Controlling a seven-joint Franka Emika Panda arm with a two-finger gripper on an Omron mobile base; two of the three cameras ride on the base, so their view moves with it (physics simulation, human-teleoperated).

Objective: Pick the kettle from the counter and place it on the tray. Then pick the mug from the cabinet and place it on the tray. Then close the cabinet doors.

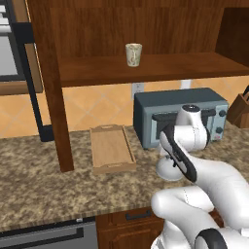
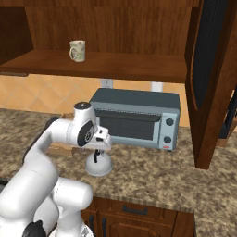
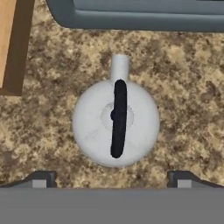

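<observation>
Hand view has the gripper (image 3: 112,177) jaws spread wide right above the kettle (image 3: 115,123); drop straight down, straddle its black handle (image 3: 118,118), then clamp.

No readable txt, labels or nos. showing anywhere; small red mark on toaster oven (image 2: 134,119) front is staying illegible.

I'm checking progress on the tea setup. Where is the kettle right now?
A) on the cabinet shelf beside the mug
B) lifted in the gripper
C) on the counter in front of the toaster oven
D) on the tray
C: the kettle stands on the counter before the toaster oven, under the open gripper; the tray holds nothing.
</observation>
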